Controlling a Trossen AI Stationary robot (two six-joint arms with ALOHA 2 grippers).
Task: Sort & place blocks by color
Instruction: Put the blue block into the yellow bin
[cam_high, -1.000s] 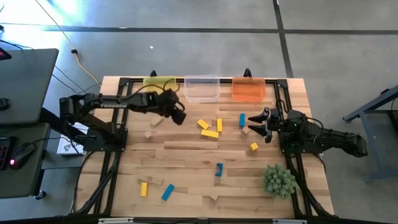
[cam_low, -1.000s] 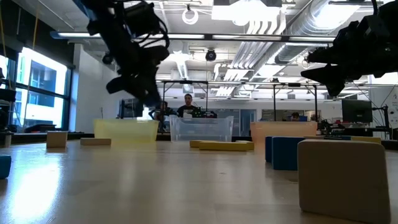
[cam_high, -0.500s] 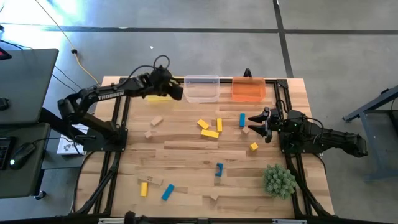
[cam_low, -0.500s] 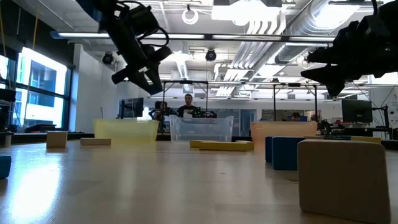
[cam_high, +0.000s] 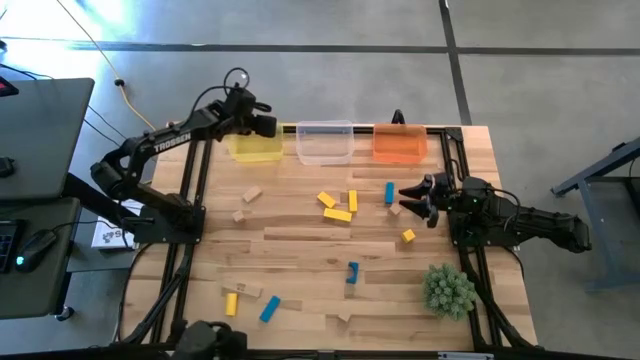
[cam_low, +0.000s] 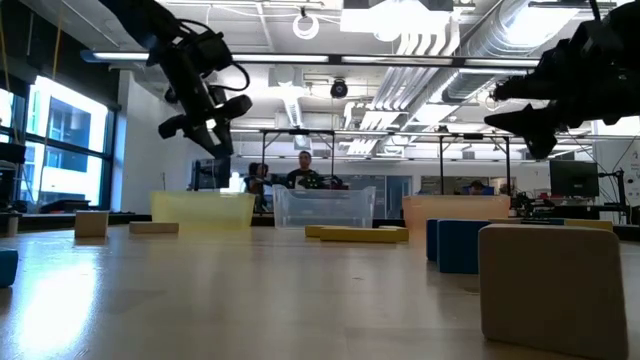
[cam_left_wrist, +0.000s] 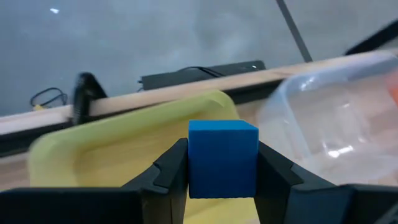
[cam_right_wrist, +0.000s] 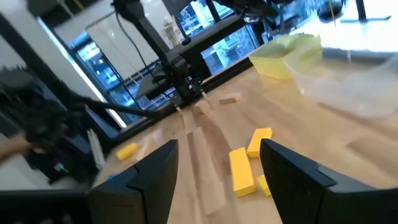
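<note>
We hold blue block clamped in left gripper fingers above yellow bin, counter far edge. Right gripper waits, fingers spread, empty. Next, we judge: choose correct bin, release.

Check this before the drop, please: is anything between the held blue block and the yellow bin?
Nothing visible. The left gripper holds the blue block above the yellow bin, whose inside shows no obstruction; the clear bin sits beside it.
</note>
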